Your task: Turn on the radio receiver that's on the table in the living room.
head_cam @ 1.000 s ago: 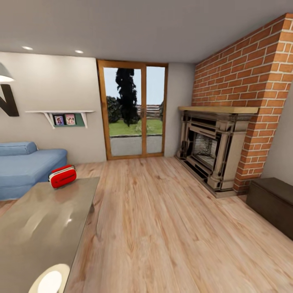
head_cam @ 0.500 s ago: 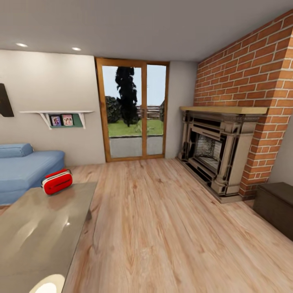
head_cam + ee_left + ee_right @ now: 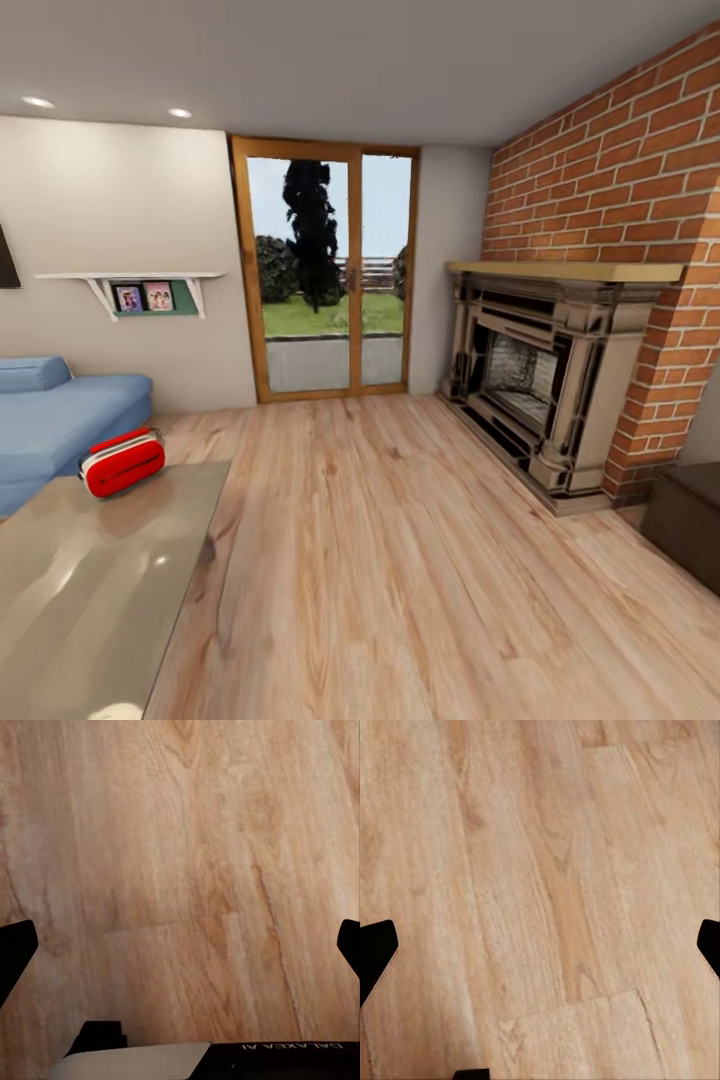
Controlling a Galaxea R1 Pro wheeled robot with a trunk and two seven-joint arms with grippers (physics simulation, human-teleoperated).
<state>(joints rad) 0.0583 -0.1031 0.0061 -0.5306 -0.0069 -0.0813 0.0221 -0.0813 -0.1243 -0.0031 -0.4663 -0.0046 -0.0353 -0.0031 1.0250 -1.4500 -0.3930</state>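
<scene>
Living room, wood floor [image 3: 400, 560]. Red radio receiver [image 3: 122, 463] on far end of glass desk [image 3: 90, 590], at left. Left end effector [image 3: 180, 945] and right end effector [image 3: 540, 952] spread apart above floor.

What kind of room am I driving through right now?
A living room, by the look of it: a blue sofa, a brick fireplace, and a low glass table with the red radio on it.

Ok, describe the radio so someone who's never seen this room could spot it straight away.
Look left of the glass door, to the blue sofa. In front of it is a low glossy table; the radio sits at its far end. It is the small red box with white sides.
</scene>
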